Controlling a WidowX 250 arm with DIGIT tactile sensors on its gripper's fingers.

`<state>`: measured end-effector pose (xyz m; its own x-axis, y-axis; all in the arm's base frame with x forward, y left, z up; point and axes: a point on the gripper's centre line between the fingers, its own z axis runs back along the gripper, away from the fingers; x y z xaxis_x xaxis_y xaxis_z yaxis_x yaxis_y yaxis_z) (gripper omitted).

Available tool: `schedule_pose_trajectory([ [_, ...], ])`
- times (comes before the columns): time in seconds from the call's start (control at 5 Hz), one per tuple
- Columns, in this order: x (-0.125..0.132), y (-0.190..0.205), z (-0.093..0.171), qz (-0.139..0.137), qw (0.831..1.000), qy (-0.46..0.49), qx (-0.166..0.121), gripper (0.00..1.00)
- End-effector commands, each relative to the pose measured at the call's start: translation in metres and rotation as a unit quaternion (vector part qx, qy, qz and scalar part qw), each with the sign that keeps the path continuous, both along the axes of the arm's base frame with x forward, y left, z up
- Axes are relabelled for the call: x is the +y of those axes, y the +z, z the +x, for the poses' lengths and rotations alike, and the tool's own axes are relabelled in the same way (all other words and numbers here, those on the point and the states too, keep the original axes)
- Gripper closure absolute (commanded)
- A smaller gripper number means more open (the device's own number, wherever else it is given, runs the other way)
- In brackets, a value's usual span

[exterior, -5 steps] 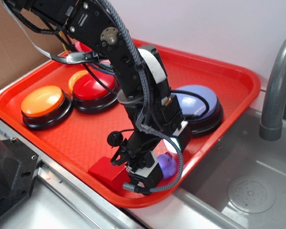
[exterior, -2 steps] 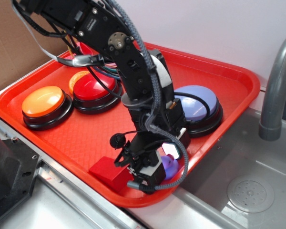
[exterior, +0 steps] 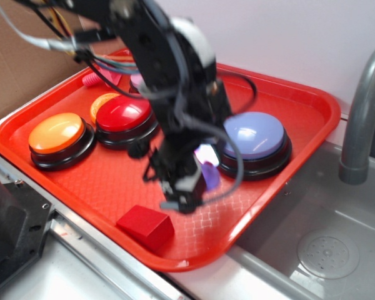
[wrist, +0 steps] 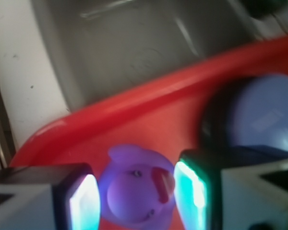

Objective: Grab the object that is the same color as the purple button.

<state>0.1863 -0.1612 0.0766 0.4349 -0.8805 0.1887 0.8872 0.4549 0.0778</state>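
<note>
The small purple duck toy [wrist: 137, 189] sits between my gripper's two lit fingers [wrist: 84, 203], touching both, with its red beak toward the right finger. In the exterior view my gripper [exterior: 197, 181] is blurred and holds the purple duck [exterior: 210, 175] lifted above the red tray [exterior: 322, 103], just left of the large periwinkle purple button [exterior: 255, 134]. The purple button also shows at the right of the wrist view [wrist: 264, 115].
A red wedge block [exterior: 145, 225] lies near the tray's front edge. An orange button [exterior: 56, 132] and a red button [exterior: 122, 114] stand at the left, a pink toy [exterior: 100, 78] behind them. A grey faucet [exterior: 362, 112] and sink [exterior: 319, 250] are at the right.
The gripper has risen from the tray's front edge and moved back and left, carrying the purple duck off the tray floor. The red block stays put.
</note>
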Motion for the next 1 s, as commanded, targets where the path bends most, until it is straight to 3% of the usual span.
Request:
schedule_pose_trajectory([
  [0.0, 0.028, 0.067, -0.002, 0.031, 0.981, 0.191, 0.006, 1.00],
  [0.2, 0.063, 0.089, -0.015, 0.012, 0.949, 0.311, 0.054, 1.00],
  [0.6, 0.097, 0.110, -0.037, -0.010, 0.848, 0.527, 0.056, 1.00],
  [0.8, 0.100, 0.108, -0.035, -0.006, 0.830, 0.555, 0.057, 1.00],
])
